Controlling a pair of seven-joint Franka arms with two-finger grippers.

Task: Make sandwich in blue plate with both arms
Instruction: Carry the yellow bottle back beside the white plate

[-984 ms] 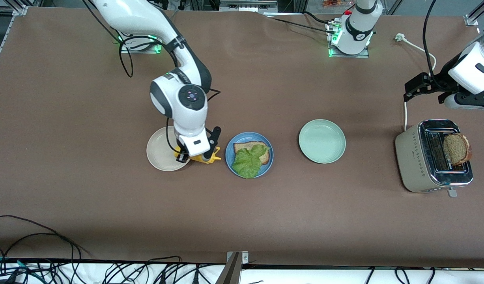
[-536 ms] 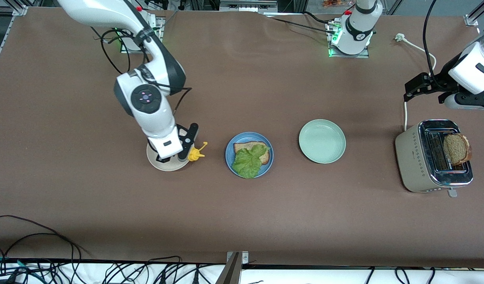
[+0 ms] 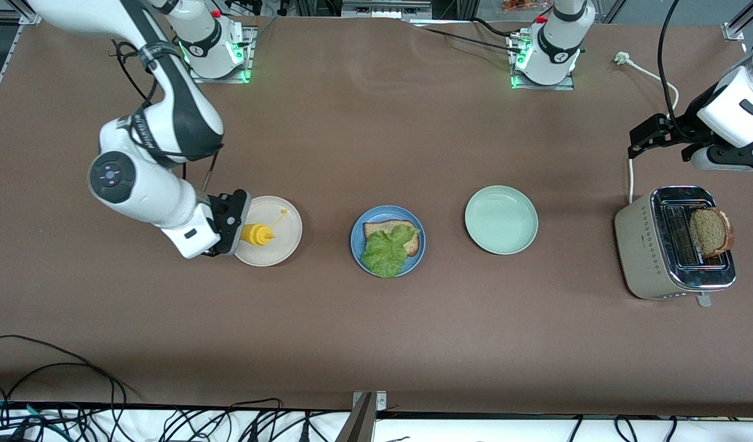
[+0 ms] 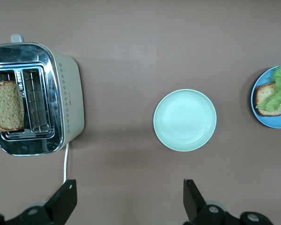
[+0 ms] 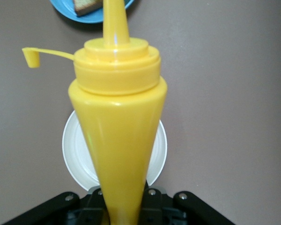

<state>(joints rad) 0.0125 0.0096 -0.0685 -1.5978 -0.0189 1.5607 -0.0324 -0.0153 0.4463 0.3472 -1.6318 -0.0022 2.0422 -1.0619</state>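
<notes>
Sandwich [image 3: 391, 241]: 1 slice, lettuce on top; right fingers grip yellow bottle [image 3: 257, 234], left fingers spread

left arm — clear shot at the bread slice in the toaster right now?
Probably yes. The left gripper is open and holds nothing, up over the table beside the toaster. The bread slice sticks up out of its slot with nothing over it.

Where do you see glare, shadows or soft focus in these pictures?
Front view: evenly lit, with a bright sheen on the toaster top and soft shadows beside the blue plate. Left wrist view: sharp, with glare on the toaster's chrome. Right wrist view: the yellow bottle in the right gripper fills the frame, slightly soft, with a highlight on its nozzle.
</notes>
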